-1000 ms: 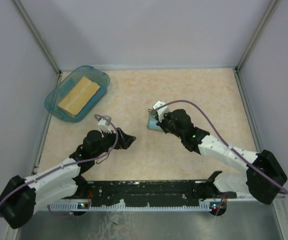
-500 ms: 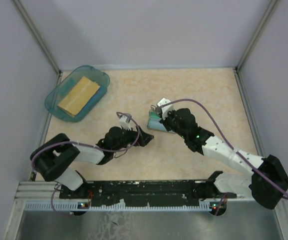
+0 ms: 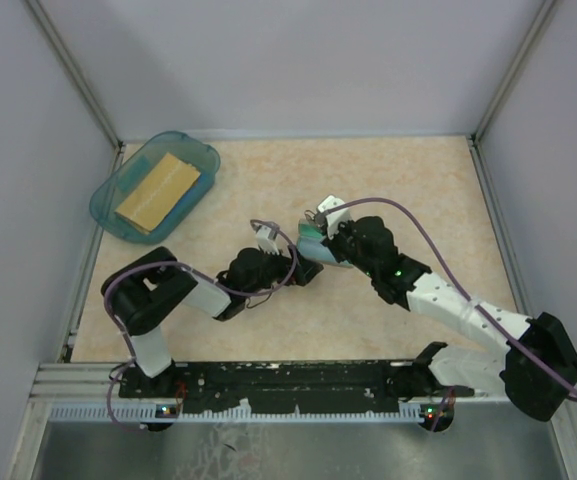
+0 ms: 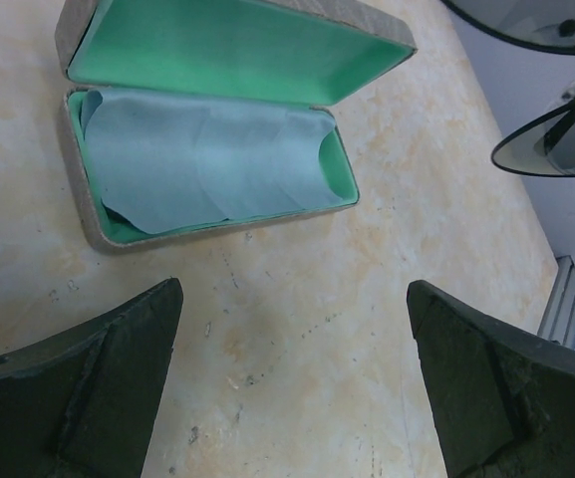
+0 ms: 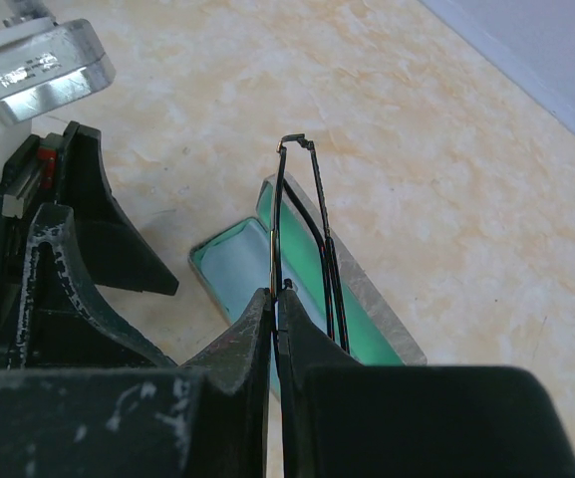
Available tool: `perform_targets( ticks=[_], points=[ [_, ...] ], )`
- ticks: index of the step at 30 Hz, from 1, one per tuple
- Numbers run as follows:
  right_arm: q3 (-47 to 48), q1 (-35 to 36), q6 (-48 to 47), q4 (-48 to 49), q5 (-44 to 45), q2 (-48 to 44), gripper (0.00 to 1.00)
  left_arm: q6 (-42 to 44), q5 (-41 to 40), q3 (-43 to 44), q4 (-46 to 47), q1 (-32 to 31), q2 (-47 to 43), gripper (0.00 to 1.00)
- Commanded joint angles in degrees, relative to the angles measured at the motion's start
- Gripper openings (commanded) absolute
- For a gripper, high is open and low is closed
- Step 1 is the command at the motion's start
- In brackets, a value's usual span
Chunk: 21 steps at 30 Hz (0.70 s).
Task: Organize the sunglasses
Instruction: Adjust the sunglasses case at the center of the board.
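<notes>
Thin dark wire-framed sunglasses [image 5: 302, 229] clamped tight in right hand [image 5: 275, 299] near open grey green-lined case [image 4: 217, 45]; lower level, release gently; left hand [image 4: 292, 289] spread wide, empty.

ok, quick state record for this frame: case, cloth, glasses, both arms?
case: open on the table, green lining showing
cloth: lying in the case's lower half
sunglasses: held up near the case, not in it
right fingers: shut on the sunglasses
left fingers: wide open, empty, pointing at the case
</notes>
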Motion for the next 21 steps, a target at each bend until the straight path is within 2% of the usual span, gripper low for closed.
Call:
perform_targets(
  ticks=[1,9,21],
  points=[
    [0.22,-0.75,0.17,2.18,-0.21,-2.18,0.0,-0.66,-0.31,1.5,3.37,-0.27,2.22,1.0],
    [0.11,-0.91,0.18,2.03,-0.28,-2.33,0.0,0.72,-2.86,3.67,3.31,-0.01,5.15,1.0],
    [0.0,-1.09,0.31,1.85,-0.84,-2.44,0.0,0.7,-2.34,5.11,2.6,3.4,7.63,1.0]
  ],
)
